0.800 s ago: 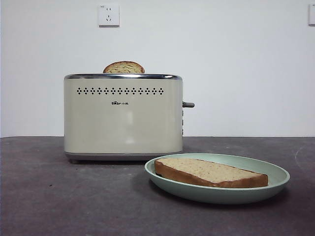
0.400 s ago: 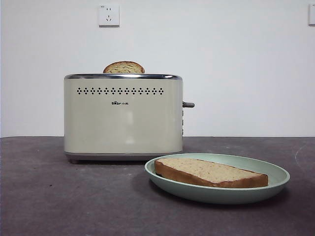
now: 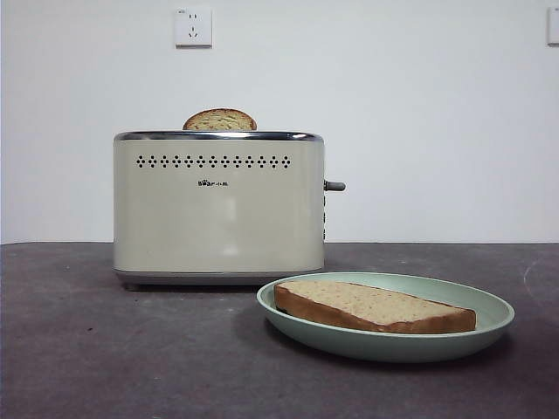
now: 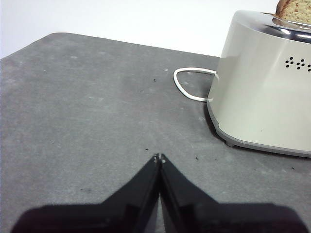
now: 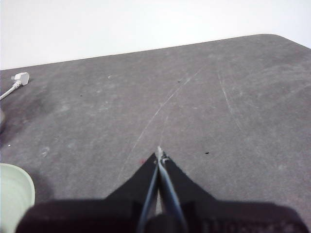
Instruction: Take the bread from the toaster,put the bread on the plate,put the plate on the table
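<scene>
The bread point(image 3: 376, 307) lies flat on the pale mint plate point(image 3: 489, 327), which rests on the dark table point(image 3: 105, 349) in front and to the right of the cream toaster point(image 3: 218, 218). The other, narrower slice point(image 3: 219, 120) stands in the toaster slot. My left gripper point(image 4: 159, 158) is shut and empty, low over the table beside the toaster point(image 4: 262, 97), with the slice's top point(image 4: 295, 9) showing. My right gripper point(image 5: 159, 154) is shut and empty over bare table, with the plate's edge point(image 5: 14, 194) off to one side. Neither arm shows in the front view.
The toaster's white cord point(image 4: 187, 85) loops on the table behind it, and its plug point(image 5: 19, 77) lies loose near the table's far edge. A wall socket point(image 3: 193, 26) sits above the toaster. The toaster's lever knob point(image 3: 335, 186) sticks out on its right side.
</scene>
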